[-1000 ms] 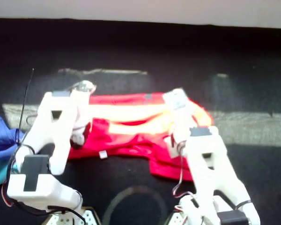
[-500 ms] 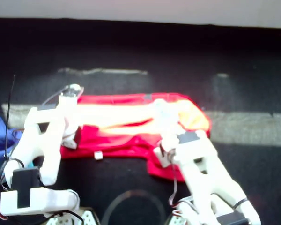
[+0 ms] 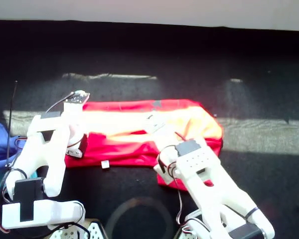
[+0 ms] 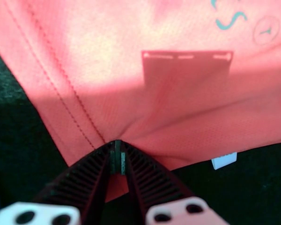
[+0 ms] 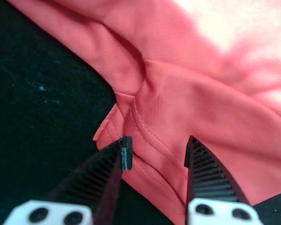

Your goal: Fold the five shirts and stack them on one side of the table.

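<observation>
Red shirt (image 3: 144, 137): spread across the middle of the table (image 3: 139, 55), partly folded.
Left gripper (image 4: 117, 158): clamped tight on the shirt's edge.
Right gripper (image 5: 157, 152): jaws held apart over a seamed edge, nothing gripped.
Progress: judged early; stacking not yet begun.

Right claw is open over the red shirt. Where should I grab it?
Probably best to pinch the stitched hem corner of the red shirt, coming in from the bare table side. It bunches into a raised fold at the cloth's edge, right by the open right claw.

White, blocky plastic arms (image 3: 46, 149); thin dark cables (image 3: 11, 119); black ribbed gripper fingers (image 4: 91, 173) on white screw-holed mounts
</observation>
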Tool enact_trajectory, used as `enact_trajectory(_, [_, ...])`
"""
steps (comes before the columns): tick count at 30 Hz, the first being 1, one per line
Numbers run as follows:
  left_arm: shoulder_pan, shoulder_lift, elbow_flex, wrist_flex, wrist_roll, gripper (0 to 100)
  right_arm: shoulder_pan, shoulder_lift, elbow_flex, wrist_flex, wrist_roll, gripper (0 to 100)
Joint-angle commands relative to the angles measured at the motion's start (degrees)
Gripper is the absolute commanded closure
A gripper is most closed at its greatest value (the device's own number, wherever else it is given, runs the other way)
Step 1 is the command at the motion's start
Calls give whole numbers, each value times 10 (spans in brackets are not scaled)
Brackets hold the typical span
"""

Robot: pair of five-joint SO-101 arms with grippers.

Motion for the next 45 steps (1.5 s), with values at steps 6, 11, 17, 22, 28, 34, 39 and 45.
enact_trajectory(6, [-23, 4, 0, -20, -6, 991, 0, -9, 52, -58, 0, 811])
enact_trajectory(11, [-23, 4, 0, -20, -6, 991, 7, -8, 63, -85, 0, 811])
enact_trajectory(17, [-23, 4, 0, -20, -6, 991, 57, -10, 44, -87, 11, 978])
enact_trajectory(22, [-23, 4, 0, -20, -6, 991, 59, -15, 19, -82, 40, 992])
enact_trajectory(28, [-23, 4, 0, -20, -6, 991, 58, -15, -45, 12, 46, 992])
enact_trajectory(34, [-23, 4, 0, -20, -6, 991, 56, -15, -101, 106, 98, 992])
enact_trajectory(39, [-23, 4, 0, -20, -6, 991, 56, -15, -101, 161, 118, 992])
enact_trajectory(45, [-23, 4, 0, -20, -6, 991, 55, -10, -99, 171, 125, 992])
